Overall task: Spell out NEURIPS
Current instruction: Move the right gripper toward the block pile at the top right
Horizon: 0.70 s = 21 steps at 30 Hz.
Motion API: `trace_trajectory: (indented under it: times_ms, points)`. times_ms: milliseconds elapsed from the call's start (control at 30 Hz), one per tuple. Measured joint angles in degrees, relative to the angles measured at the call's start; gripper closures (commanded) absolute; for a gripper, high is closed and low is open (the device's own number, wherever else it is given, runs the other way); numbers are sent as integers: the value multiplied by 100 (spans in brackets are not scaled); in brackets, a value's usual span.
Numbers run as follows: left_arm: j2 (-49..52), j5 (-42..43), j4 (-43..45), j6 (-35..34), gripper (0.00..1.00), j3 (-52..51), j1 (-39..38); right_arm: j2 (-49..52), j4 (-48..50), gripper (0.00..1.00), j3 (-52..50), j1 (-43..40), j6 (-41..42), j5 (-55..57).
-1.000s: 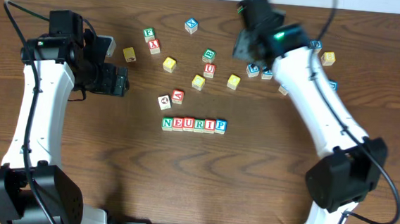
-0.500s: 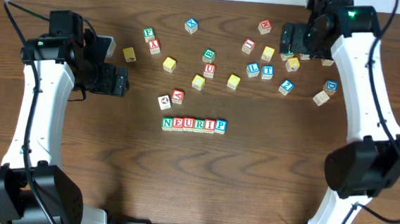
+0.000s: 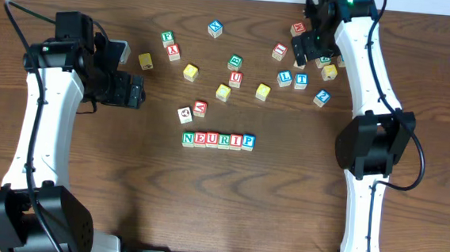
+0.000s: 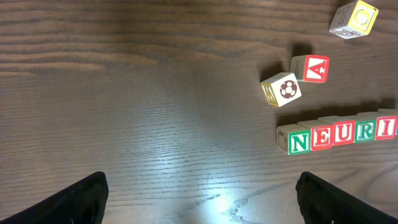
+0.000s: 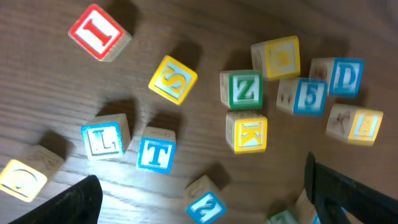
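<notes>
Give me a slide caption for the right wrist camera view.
Open right pincer above scattered letter cubes, the yellow S lying near blue T.

Six wooden cubes sit in a straight row, sides touching, letters up & upright, reading NEURIP. N cube (image 3: pixel 187 138) = green letter, left end of the row. E cube (image 3: pixel 199 139), red, touches N's right side. Then U cube (image 3: pixel 211 139), R cube (image 3: pixel 224 140) (green), I cube (image 3: pixel 236 141), each one further right of N; U & I colours unclear. P cube (image 3: pixel 248 141), blue, is the end furthest from N. S cube (image 5: pixel 173 79): pale face w/ yellow S, letter up, turned diagonally, loose, well apart from N, off to the far upper right in overhead view, not in the row.
</notes>
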Motion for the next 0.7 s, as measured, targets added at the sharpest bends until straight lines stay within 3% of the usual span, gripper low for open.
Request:
trace_trajectory:
  times_ms: [167, 200, 333, 700]
  points:
    - [2, 0, 2, 0, 5, 0, 0, 2, 33, 20, 85, 24, -890, -90]
    - [0, 0, 0, 0, 5, 0, 0, 2, 35, 1, 92, 22, -1038, -166]
    - [0, 0, 2, 0, 5, 0, 0, 11, 98, 1, 92, -24, -1497, -509]
    - [0, 0, 2, 0, 5, 0, 0, 92, 658, 1, 92, -162, -1464, -815]
